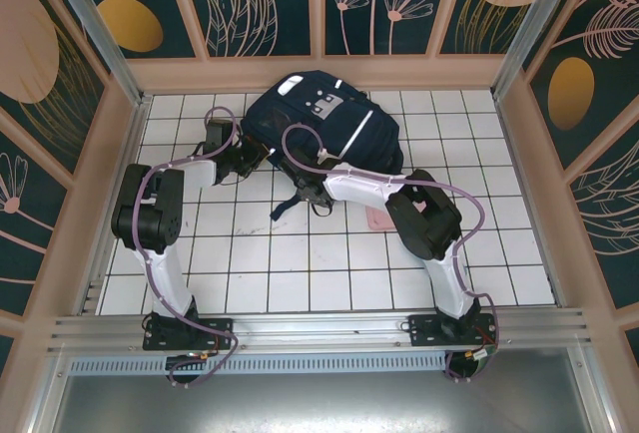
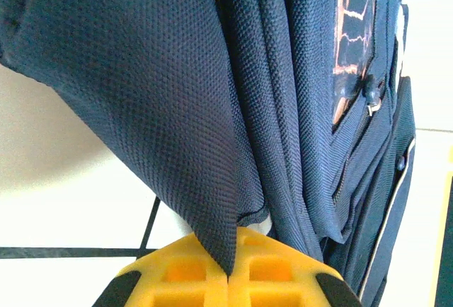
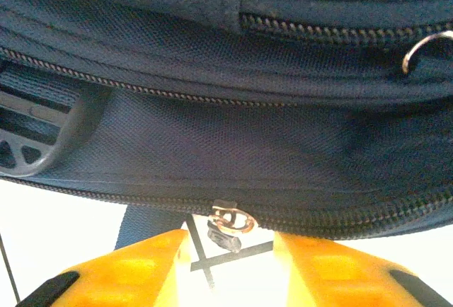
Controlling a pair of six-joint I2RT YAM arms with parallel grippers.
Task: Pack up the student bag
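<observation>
One student bag [image 1: 324, 114] lies at the far middle of the white tiled table [image 1: 300, 263].
We see dark navy woven cloth with white stripes, a grey patch and two zips along its side. The left gripper [image 2: 230, 271] is clamped tight on a fold of the cloth. The right gripper [image 3: 230, 264] stands partly apart at the lower zip, one small metal zip pull [image 3: 230, 223] in its gap, unpinched. One pink flat thing [image 1: 379, 218] lies beside the right arm.
</observation>
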